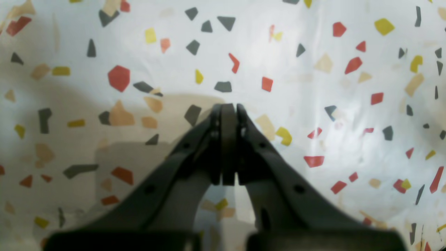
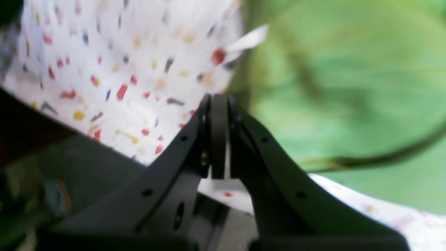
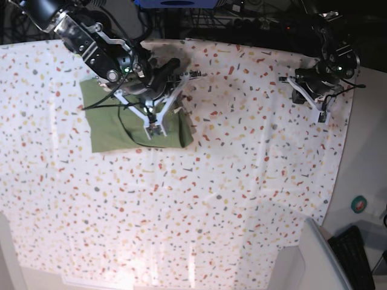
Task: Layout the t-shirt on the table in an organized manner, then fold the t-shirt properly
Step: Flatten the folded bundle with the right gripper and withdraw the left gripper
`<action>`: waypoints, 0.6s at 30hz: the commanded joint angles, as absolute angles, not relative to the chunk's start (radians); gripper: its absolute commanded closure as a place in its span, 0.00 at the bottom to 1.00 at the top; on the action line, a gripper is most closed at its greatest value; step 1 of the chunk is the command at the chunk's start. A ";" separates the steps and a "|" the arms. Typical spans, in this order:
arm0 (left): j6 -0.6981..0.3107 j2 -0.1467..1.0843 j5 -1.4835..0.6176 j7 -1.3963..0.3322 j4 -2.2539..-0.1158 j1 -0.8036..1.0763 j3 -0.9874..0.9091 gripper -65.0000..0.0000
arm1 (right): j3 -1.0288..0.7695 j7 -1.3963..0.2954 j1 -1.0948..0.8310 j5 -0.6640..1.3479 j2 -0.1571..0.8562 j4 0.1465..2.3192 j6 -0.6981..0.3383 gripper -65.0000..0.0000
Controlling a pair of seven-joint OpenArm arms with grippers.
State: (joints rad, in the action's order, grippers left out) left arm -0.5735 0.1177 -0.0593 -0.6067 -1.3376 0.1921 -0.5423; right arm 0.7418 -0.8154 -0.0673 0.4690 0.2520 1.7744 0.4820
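Status of the fold: the t-shirt [image 3: 115,124] lies on the table [image 3: 242,181] as a compact, roughly rectangular block toward the far left of the base view. No sleeves or collar stick out from the block as far as that view shows, so I judge that the layout step and most or all of the folds are complete. The edges look fairly straight; the corner nearest the table's middle is slightly rounded.

My right gripper [image 3: 155,129] sits above the far right edge of the folded t-shirt. Its jaws are pressed together and nothing is pinched between them. In the right wrist view the green cloth [image 2: 348,87] lies just to the right of the tips, blurred; I cannot tell whether the tips touch it.

My left gripper [image 3: 321,115] is well apart from the t-shirt, over bare speckled cloth near the table's far right edge. Its jaws are also fully together and hold nothing.

Remaining work, as I judge it: at most a final smoothing or squaring of the block, then clearing both arms from the table.
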 commanded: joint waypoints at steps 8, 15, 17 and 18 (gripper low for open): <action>-0.575 0.131 -0.065 -0.598 -1.351 0.189 -0.553 1.00 | 1.017 -0.828 0.056 0.348 0.243 1.730 0.674 0.96; -0.575 0.131 -0.065 -0.598 -1.349 0.189 -0.553 1.00 | 1.115 -0.826 0.056 0.189 0.242 1.713 0.698 0.53; -0.575 0.131 -0.065 -0.598 -1.349 0.189 -0.553 1.00 | 1.101 -0.826 0.058 0.189 0.242 1.685 0.698 0.57; -0.575 0.131 -0.065 -0.598 -1.349 0.189 -0.553 1.00 | 1.093 -0.826 0.056 0.189 0.242 1.670 0.698 0.59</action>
